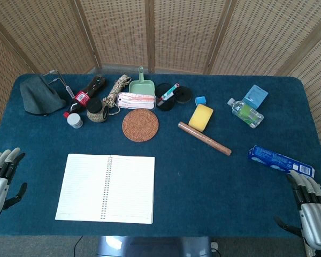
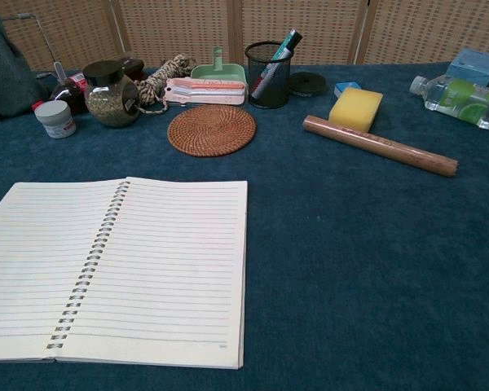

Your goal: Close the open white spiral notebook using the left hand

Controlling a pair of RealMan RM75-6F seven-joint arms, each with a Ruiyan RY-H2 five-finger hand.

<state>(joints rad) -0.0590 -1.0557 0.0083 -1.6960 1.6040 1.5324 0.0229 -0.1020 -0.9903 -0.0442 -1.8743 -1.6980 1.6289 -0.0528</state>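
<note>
— While lying flat, opened wide: white spiral notebook (image 1: 106, 188), near front edge of blue table (image 1: 203, 182), left of centre, coil down the middle, lined pages up.
— Noted. Left hand (image 1: 2, 179)?
— Off the table's left edge, fingers apart and pointing forward, holding nothing, well apart from notebook.
— Right hand (image 1: 310, 206)?
— At front right corner, fingers spread, holding nothing, just beside blue packet (image 1: 281, 160).
— Behind the notebook?
— Round woven coaster (image 1: 140, 125), wooden rolling pin (image 1: 204, 138) lying slantwise, yellow sponge (image 1: 201, 117) touching its far end.
— Back row?
— Grey cloth (image 1: 38, 95), small white jar (image 1: 74, 120), dark-lidded jar (image 2: 111, 94), rope coil (image 1: 116, 90), green dustpan (image 1: 142, 84), black mesh cup (image 2: 268, 75) with pen upright, water bottle (image 1: 245, 112) on its side, blue box (image 1: 255, 96).
</note>
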